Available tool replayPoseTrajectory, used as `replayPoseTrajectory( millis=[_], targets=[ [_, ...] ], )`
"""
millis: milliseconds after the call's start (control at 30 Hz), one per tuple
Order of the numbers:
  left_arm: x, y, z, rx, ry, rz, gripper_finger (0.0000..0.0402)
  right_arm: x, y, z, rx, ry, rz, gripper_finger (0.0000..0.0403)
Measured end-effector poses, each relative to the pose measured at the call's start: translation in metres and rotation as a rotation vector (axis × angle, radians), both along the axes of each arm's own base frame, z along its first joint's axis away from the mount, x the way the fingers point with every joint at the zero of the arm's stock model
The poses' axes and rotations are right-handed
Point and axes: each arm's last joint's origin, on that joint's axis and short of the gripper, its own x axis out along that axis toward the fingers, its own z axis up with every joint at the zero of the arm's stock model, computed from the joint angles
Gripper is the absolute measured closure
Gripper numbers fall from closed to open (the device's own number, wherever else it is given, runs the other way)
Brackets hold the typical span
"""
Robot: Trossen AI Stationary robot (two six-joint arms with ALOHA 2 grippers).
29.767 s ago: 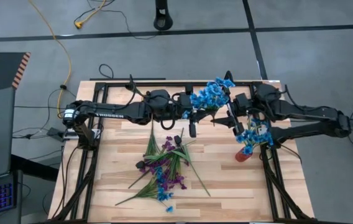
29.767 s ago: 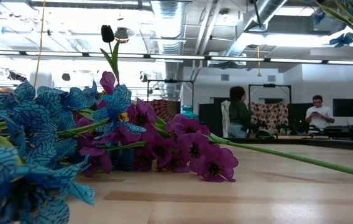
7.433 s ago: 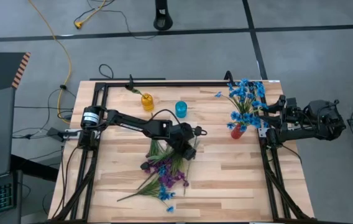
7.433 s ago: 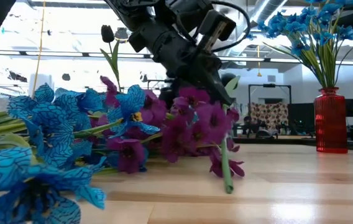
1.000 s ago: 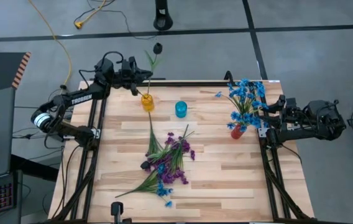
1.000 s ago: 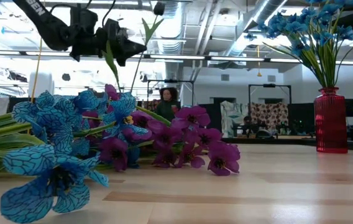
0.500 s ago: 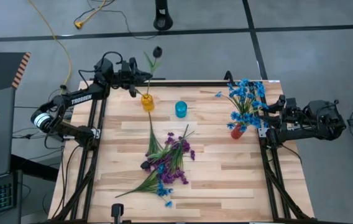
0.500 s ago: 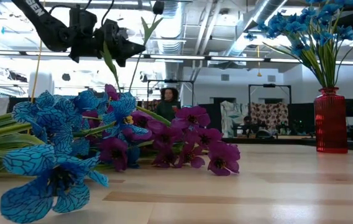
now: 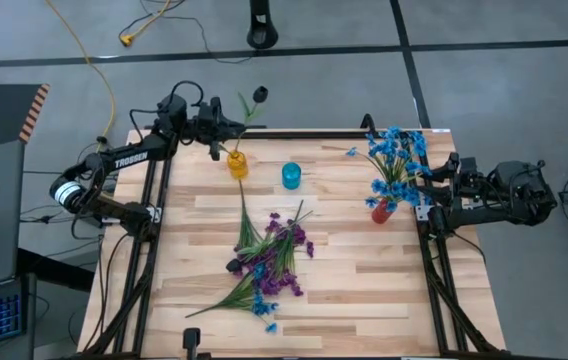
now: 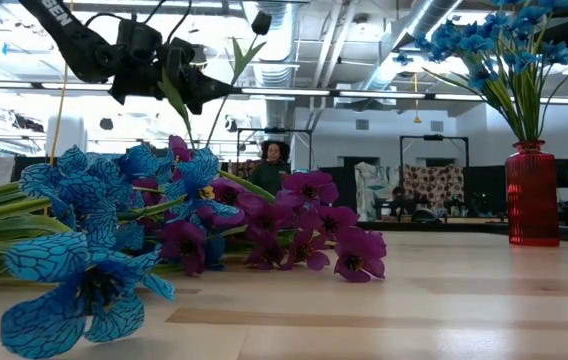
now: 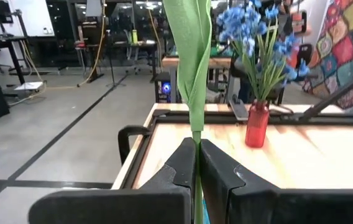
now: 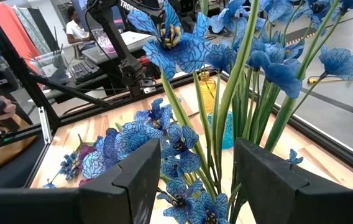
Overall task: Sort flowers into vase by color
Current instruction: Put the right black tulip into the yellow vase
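My left gripper [image 9: 221, 138] hovers over the table's far left corner, shut on a dark-blossomed sprig [image 9: 260, 94] directly above the yellow vase [image 9: 236, 165]. In the low view the same gripper [image 10: 186, 82] holds the sprig high, with its blossom [image 10: 261, 22] at the top. A teal vase [image 9: 291, 176] stands beside the yellow one. The red vase [image 9: 383, 211] holds blue flowers [image 9: 395, 155]. My right gripper [image 12: 198, 180] waits open at the right edge, just behind those blue flowers. Purple and blue sprigs [image 9: 269, 262] lie in a heap mid-table. My left gripper pinches the sprig's thin green stem [image 11: 196, 163] between its two fingers, below the long leaf [image 11: 192, 62]. The fingers [image 11: 179, 165] come level from the table's left side and lie across the stem. The sprig is lifted, nearly upright and leaning right; its lower end is hidden.
A black frame rail [image 9: 294, 135] runs along the table's far edge behind the vases. Bare wood lies between the flower heap and the red vase. The right arm [image 9: 494, 190] lies across the right rail. People sit in the room beyond the table.
My left gripper has shifted slightly toward the table's right and tipped. The dark blossom has swung right and a little lower, so the sprig leans more than before. The gripper has stayed shut on the stem.
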Motion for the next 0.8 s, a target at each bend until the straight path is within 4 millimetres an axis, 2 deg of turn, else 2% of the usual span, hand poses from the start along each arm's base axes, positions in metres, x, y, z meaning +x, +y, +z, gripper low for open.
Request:
replayPoseTrajectory(
  millis=[267, 667, 800],
  targets=[
    [0.0, 0.0, -0.007, 0.044, 0.059, 0.006, 0.0402, 0.0, 0.0, 0.0, 0.0, 0.0, 0.0, 0.0169],
    [-0.001, 0.002, -0.016, 0.015, 0.144, 0.156, 0.0401, 0.0, 0.0, 0.0, 0.0, 0.0, 0.0, 0.0169],
    [-0.001, 0.003, -0.016, 0.005, 0.149, 0.195, 0.0384, 0.0, 0.0, 0.0, 0.0, 0.0, 0.0, 0.0169]
  ],
)
